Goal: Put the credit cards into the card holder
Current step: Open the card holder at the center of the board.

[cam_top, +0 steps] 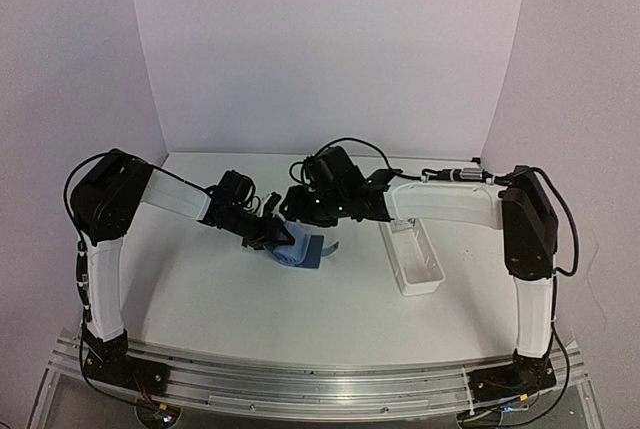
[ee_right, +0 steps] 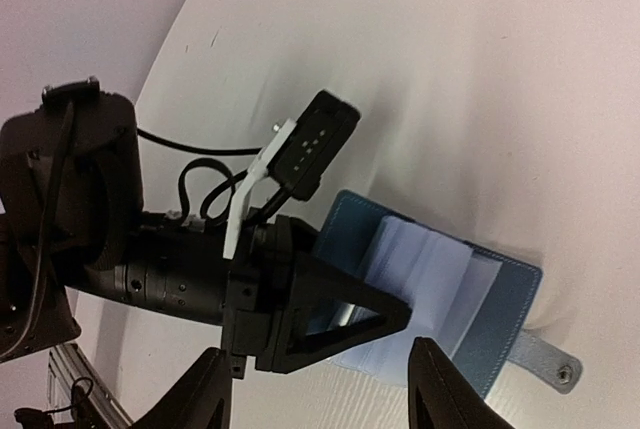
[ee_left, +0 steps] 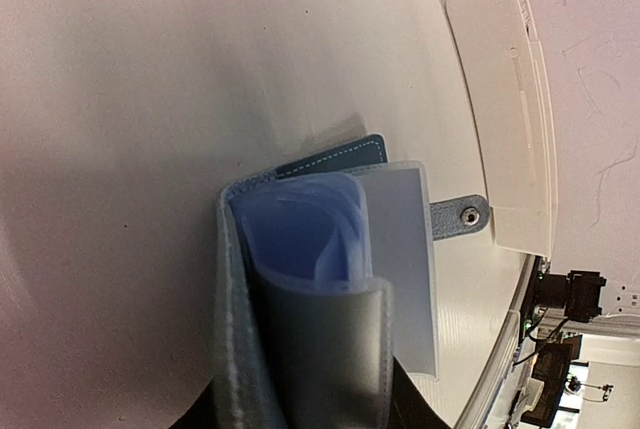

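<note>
Seemingly midway: on the surface (cam_top: 200,289), centre of the top view, the card holder (cam_top: 300,249) is open — left tool (cam_top: 272,240) clamped on its edge, right tool (ee_right: 318,351) partly open, empty. No loose credit cards show — whether any sit inside, unclear.

The card holder (cam_top: 302,249) lies open on the table (cam_top: 200,289) near its middle, the left gripper (cam_top: 272,240) gripping its left edge, the right gripper (cam_top: 293,217) just behind, the tray (cam_top: 418,267) to its right
</note>
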Available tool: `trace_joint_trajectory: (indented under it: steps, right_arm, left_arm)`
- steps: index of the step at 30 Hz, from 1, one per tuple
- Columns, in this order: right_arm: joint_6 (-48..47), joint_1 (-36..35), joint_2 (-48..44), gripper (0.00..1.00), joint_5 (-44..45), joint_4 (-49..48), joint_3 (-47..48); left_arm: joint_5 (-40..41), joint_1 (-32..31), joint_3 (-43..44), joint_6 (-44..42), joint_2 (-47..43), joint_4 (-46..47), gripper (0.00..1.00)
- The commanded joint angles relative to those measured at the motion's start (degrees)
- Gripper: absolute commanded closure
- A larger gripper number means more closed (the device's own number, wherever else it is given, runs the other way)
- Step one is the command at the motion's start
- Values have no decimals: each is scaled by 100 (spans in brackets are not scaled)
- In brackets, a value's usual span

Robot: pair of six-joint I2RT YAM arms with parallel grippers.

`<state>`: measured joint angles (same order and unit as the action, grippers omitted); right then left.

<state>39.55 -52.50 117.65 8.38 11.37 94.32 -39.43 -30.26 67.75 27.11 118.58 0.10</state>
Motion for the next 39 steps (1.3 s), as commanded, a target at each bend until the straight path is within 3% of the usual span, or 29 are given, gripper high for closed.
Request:
trace_joint_trajectory:
  steps: [1, 11, 13, 18, 21, 31, 36, 39]
  right_arm:
    - [267, 103, 446, 47, -406, -681, 179]
    - [784, 348, 1186, 72, -1029, -1243, 491]
    - [912, 352, 1292, 72, -1009, -1239, 394]
    - [801, 271, 1386, 56, -724, -970, 156]
    - [656, 223, 1502, 52, -538, -693, 131]
    - [507, 220, 2011, 54, -248, -235, 332]
    - [591, 245, 2035, 65, -146, -141, 38]
    - [585, 280, 1923, 69, -207, -151, -213]
  left_arm:
    - [-68, 29, 35, -20, -79, 98, 63]
    - [-65, 29, -84, -22, -142, 157, 61]
    - [-64, 29, -77, -22, -136, 173, 61]
    - [-85, 29, -41, -31, -126, 171, 60]
    - [-120, 27, 3, -46, -102, 171, 60]
    - [-456, 20, 96, -304, -191, 73, 55]
    - [-939, 156, 91, -588, -481, 25, 43]
    - [-1209, 341, -30, -505, -678, 164, 41]
